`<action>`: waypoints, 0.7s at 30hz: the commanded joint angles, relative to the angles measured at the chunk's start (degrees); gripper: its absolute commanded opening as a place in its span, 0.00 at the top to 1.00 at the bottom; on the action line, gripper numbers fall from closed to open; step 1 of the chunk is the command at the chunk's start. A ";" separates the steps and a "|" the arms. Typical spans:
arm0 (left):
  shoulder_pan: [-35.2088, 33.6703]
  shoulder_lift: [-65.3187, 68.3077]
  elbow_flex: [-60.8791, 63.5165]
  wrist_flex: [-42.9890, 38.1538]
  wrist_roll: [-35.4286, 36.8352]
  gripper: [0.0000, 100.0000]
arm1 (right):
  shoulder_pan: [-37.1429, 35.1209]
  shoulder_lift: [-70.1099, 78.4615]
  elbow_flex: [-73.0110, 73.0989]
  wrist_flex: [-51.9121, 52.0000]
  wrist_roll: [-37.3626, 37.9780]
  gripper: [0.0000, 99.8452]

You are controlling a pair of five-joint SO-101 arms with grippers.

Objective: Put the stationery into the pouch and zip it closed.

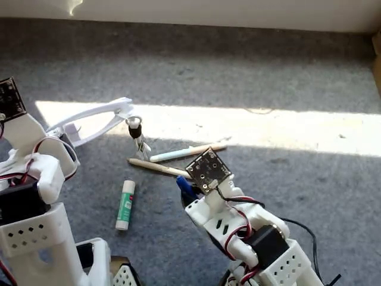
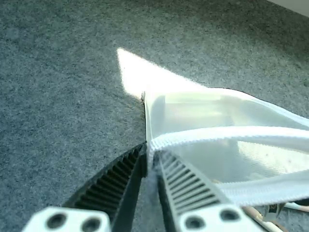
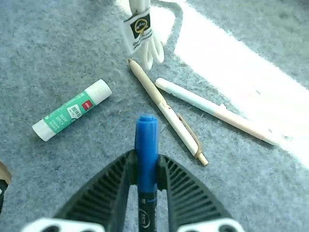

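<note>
A white mesh pouch (image 1: 95, 121) hangs open above the grey carpet, with its tag and zip pull (image 1: 136, 131) hanging at the far end. My left gripper (image 2: 149, 151) is shut on the pouch's zipper edge (image 2: 217, 133) and holds the mouth up. My right gripper (image 3: 146, 159) is shut on a blue marker (image 3: 146, 140), which sits well above the carpet near the pens (image 1: 185, 187). Ahead of it lie a cream pen (image 3: 166, 111), a pale blue and peach pen (image 3: 212, 110) and a green-and-white glue stick (image 3: 72, 110). The pouch's tag (image 3: 141, 29) shows beyond them.
A bright band of sunlight (image 1: 268, 128) crosses the carpet behind the pens. A white wall edge (image 1: 238, 12) runs along the far side. Open carpet stretches to the right of the right arm (image 1: 250, 238). The left arm's body (image 1: 30, 202) fills the near left corner.
</note>
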 commanded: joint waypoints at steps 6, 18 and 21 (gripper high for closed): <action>-0.40 -1.19 -0.48 -0.97 0.26 0.99 | 0.57 -1.01 -8.84 2.77 -1.85 0.99; -0.40 -1.19 -0.48 -0.88 0.26 0.99 | 0.66 -0.92 -16.22 2.68 -1.93 0.99; -0.40 -1.19 -0.48 -0.88 0.26 0.99 | 0.66 -0.75 -17.63 2.33 -1.85 0.99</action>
